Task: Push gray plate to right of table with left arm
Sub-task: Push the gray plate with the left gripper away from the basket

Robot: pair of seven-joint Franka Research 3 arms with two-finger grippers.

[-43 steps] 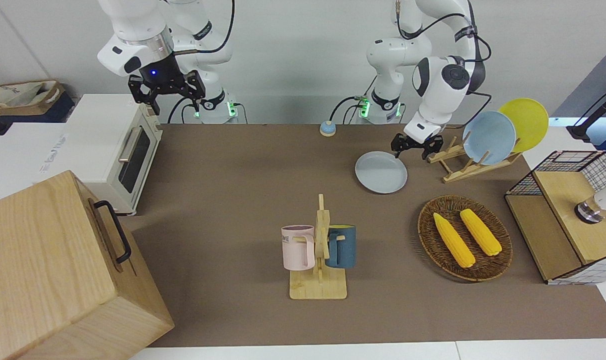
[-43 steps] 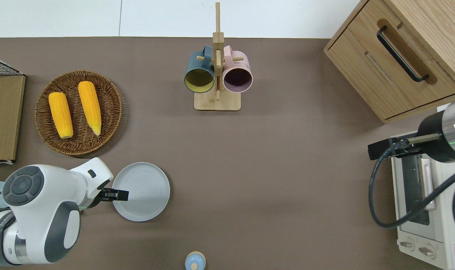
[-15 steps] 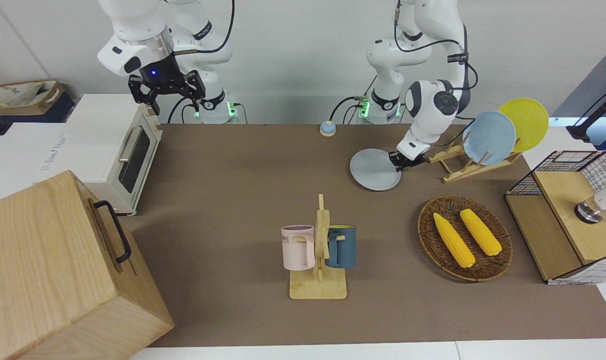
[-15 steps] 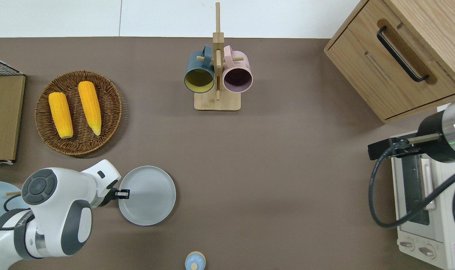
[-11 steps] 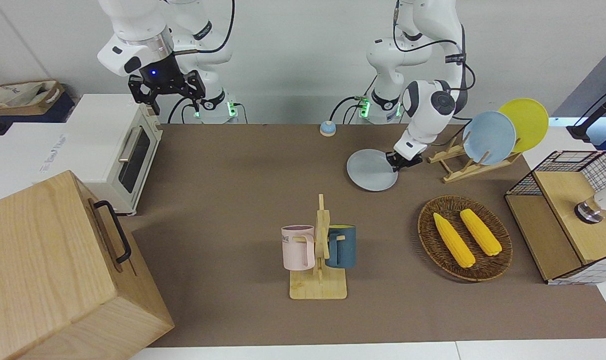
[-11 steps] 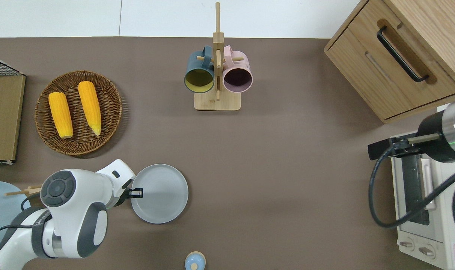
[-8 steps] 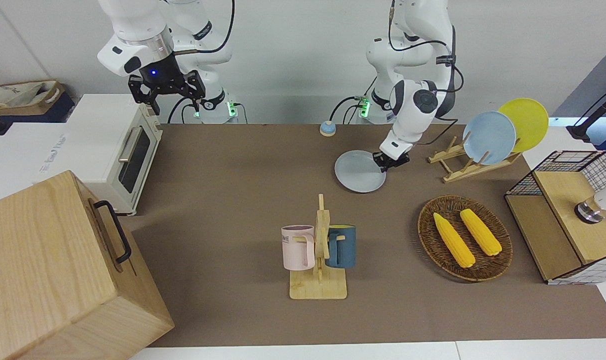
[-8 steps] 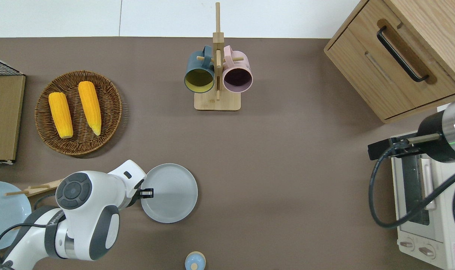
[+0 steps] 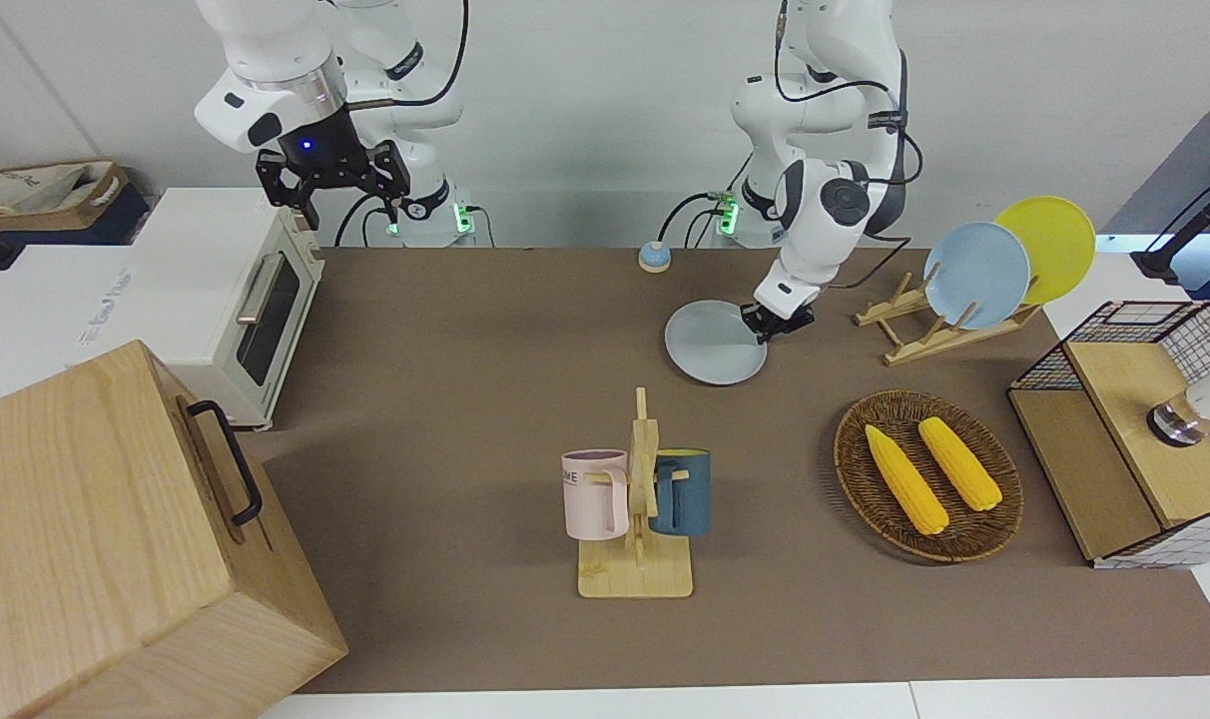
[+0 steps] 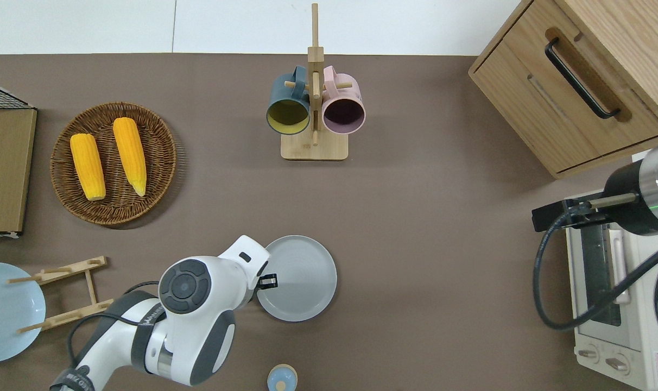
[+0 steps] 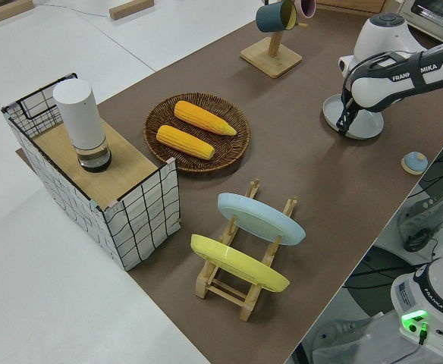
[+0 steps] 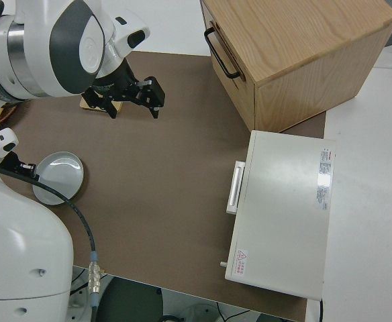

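The gray plate lies flat on the brown table, about halfway along it and close to the robots. My left gripper is low at the plate's rim on the side toward the left arm's end, tilted, and shut on that rim. The left side view shows the same plate with the left gripper at its edge. In the right side view the plate is in plain sight. My right gripper is parked and open.
A mug rack with a pink and a blue mug stands farther from the robots than the plate. Toward the left arm's end are a corn basket and a plate rack. A toaster oven and wooden cabinet occupy the right arm's end. A small bell sits nearest to the robots.
My left gripper shut at the plate's rim and slid the plate along the table toward the right arm's end. The right arm has not moved.
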